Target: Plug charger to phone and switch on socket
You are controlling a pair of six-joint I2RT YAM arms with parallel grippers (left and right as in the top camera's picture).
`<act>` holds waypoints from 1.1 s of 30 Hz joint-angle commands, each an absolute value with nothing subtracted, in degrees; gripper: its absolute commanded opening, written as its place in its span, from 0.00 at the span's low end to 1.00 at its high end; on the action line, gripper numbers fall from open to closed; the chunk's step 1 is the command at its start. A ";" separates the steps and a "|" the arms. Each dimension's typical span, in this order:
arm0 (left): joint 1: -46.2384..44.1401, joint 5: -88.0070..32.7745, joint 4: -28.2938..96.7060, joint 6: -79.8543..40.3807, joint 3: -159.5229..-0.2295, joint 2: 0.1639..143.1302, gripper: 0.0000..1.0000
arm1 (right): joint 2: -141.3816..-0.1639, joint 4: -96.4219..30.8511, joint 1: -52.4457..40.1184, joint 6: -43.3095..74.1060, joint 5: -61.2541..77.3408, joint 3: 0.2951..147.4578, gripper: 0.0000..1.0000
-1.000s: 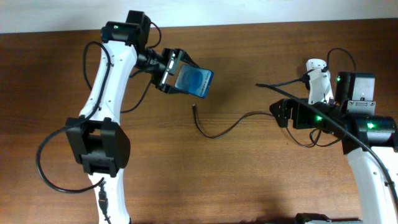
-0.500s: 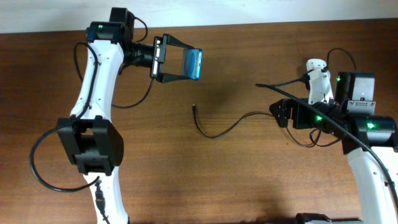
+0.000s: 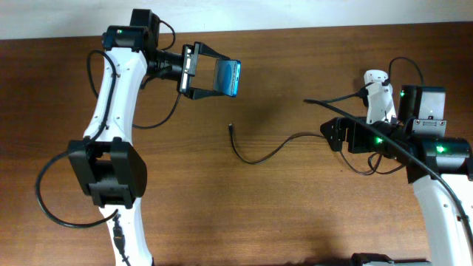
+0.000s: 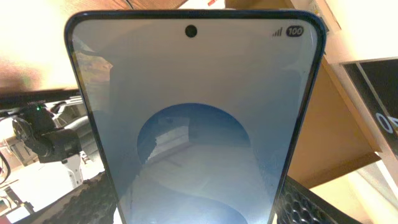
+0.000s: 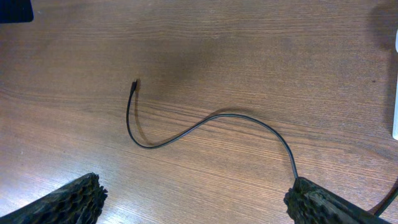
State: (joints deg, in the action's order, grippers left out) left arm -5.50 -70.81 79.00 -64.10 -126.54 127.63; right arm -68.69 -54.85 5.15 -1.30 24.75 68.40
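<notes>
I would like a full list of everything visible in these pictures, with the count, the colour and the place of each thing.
phone: 1, blue screen, blue edge, held in the left gripper at the far left-centre
charger cable: 1, thin black, curving loose on the table centre, tip unplugged
power strip: 1, white, right side, partly hidden by the right arm
table: 1, brown wood
left arm: 1, white and black
right arm: 1, white and black
left gripper: 1, black, shut on the phone
right gripper: 1, black, open, empty, over the cable
</notes>
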 commanded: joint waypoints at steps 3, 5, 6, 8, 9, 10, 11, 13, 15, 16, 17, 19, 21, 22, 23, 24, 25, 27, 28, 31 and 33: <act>-5.52 -70.70 78.87 -63.33 -127.44 127.63 0.00 | -68.62 -54.68 4.89 -1.28 24.86 69.32 0.98; -5.52 -70.70 78.89 -63.33 -127.44 127.63 0.00 | -68.62 -54.68 4.89 -1.28 24.86 69.32 0.98; -5.52 -70.70 78.89 -63.33 -127.44 127.63 0.00 | -68.62 -54.68 4.89 -1.26 24.86 69.32 0.98; -5.52 -70.70 78.89 -63.31 -127.44 127.63 0.00 | -68.62 -54.68 4.89 -1.28 24.86 69.32 0.98; -5.52 -70.70 78.89 -63.33 -127.44 127.63 0.00 | -68.62 -54.68 4.89 -1.28 24.86 69.32 0.99; -5.52 -70.70 78.89 -63.33 -127.44 127.63 0.00 | -68.62 -54.68 4.89 -1.28 24.86 69.32 0.98; -5.52 -70.70 78.89 -63.31 -127.44 127.63 0.00 | -68.62 -54.68 4.89 -1.28 24.86 69.32 0.98; -5.52 -70.70 78.89 -63.33 -127.44 127.63 0.00 | -68.62 -54.68 4.89 -1.28 24.86 69.32 0.98; -5.52 -70.65 78.89 -63.33 -127.44 127.63 0.00 | -68.62 -54.68 4.89 -1.28 24.86 69.32 0.98; -5.52 -70.65 78.87 -63.33 -127.44 127.63 0.00 | -68.62 -54.68 4.89 -1.28 24.86 69.32 0.98; -5.52 -70.65 78.89 -63.33 -127.44 127.63 0.00 | -68.62 -54.68 4.89 -1.26 24.88 69.32 0.98; -5.52 -70.65 78.89 -63.33 -127.44 127.63 0.00 | -68.62 -54.68 4.89 -1.28 24.86 69.32 0.98; -5.52 -70.65 78.89 -63.33 -127.44 127.63 0.00 | -68.62 -54.68 4.89 -1.28 24.88 69.32 0.98; -5.52 -70.65 78.89 -63.31 -127.44 127.63 0.00 | -68.62 -54.68 4.89 -1.28 24.86 69.32 0.98; -5.52 -70.63 78.89 -63.33 -127.44 127.63 0.00 | -68.62 -54.68 4.89 -1.28 24.86 69.32 0.98; -5.52 -70.59 78.89 -63.33 -127.44 127.63 0.00 | -68.62 -54.68 4.89 -1.28 24.86 69.32 0.98; -5.52 -69.52 78.89 -63.33 -127.44 127.63 0.00 | -68.64 -54.68 4.89 -1.28 24.86 69.32 0.98; -5.52 -68.99 78.89 -63.33 -127.44 127.63 0.00 | -68.62 -54.68 4.89 -1.26 24.86 69.32 0.98; -5.52 -68.99 78.89 -63.33 -127.44 127.63 0.00 | -68.62 -54.68 4.89 -1.28 24.86 69.32 0.98; -5.52 -68.99 78.89 -63.31 -127.44 127.63 0.00 | -68.62 -54.68 4.89 -1.28 24.86 69.32 0.98; -5.52 -68.99 78.89 -63.33 -127.44 127.63 0.00 | -68.62 -54.68 4.89 -1.28 24.86 69.32 0.98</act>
